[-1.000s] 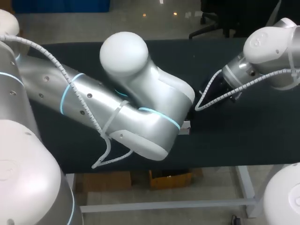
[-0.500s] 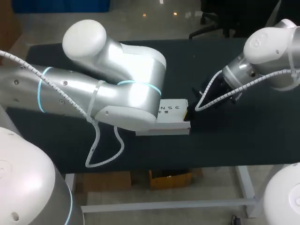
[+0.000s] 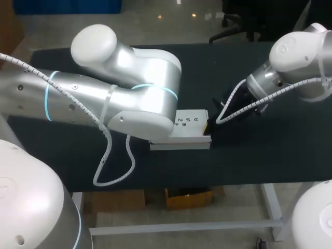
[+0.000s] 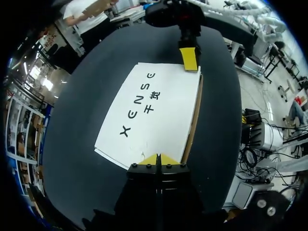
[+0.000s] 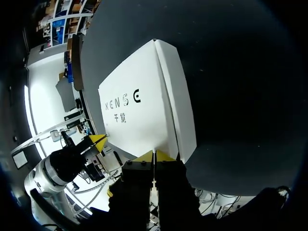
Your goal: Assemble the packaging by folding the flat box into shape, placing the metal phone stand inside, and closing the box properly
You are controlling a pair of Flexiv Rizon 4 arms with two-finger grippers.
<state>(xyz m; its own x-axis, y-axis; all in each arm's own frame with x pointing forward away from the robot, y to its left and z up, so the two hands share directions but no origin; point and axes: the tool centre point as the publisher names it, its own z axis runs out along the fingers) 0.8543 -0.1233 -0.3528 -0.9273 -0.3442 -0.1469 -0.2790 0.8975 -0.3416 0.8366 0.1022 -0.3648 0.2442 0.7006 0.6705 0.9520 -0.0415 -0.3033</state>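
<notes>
From above: my left arm [image 3: 129,104] is pulling back, uncovering the white box [image 3: 191,130] on the table [image 3: 259,155]. Left wrist: left claw [image 4: 159,159], tips together, is touching its near edge. Right wrist: right claw [image 5: 154,156], tips together, is touching the other end, maybe squaring it.

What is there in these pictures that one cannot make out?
1. Metal phone stand: shows in no view; whether it lies inside the white box cannot be told.
2. Left claw: in the head view, hidden under my left arm.
3. The white box's left part: in the head view, covered by the same arm.
</notes>
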